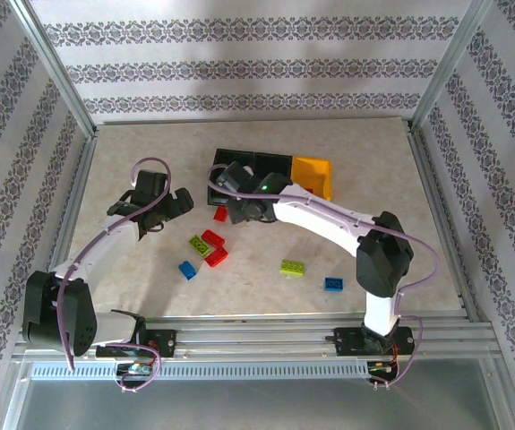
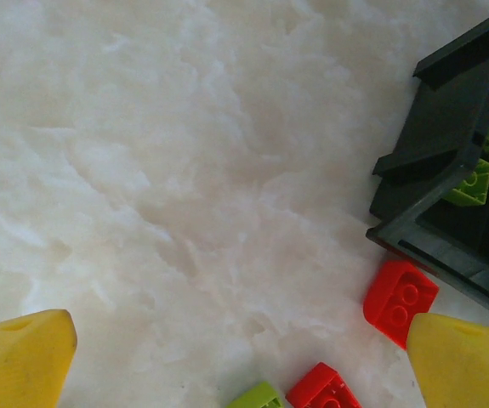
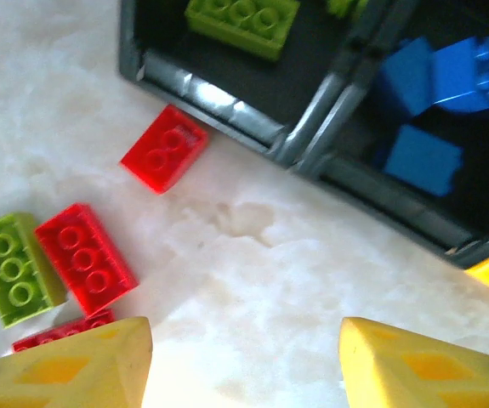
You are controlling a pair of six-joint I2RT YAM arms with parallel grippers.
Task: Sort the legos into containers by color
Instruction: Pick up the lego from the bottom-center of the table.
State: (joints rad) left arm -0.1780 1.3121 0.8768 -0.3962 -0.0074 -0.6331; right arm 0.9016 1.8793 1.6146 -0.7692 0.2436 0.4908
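Hanging wide and empty over the table (image 2: 142,170), the left gripper (image 2: 242,333) sat left of the containers (image 1: 239,154). Red, green and blue legos (image 1: 212,238) lay scattered on their near side. The right gripper (image 3: 246,336), spread and empty, hovered by the black bins (image 3: 218,98): green bricks (image 3: 242,21) in the left, blue bricks (image 3: 423,160) in the middle; what the yellow bin (image 1: 313,175) held was unclear.

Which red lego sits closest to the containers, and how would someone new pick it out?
Find the row of three joined containers at the far side of the table. Just in front of the leftmost black one lies a single red lego. It lies alone by that wall, while the other red legos cluster with a lime green one farther from the containers.
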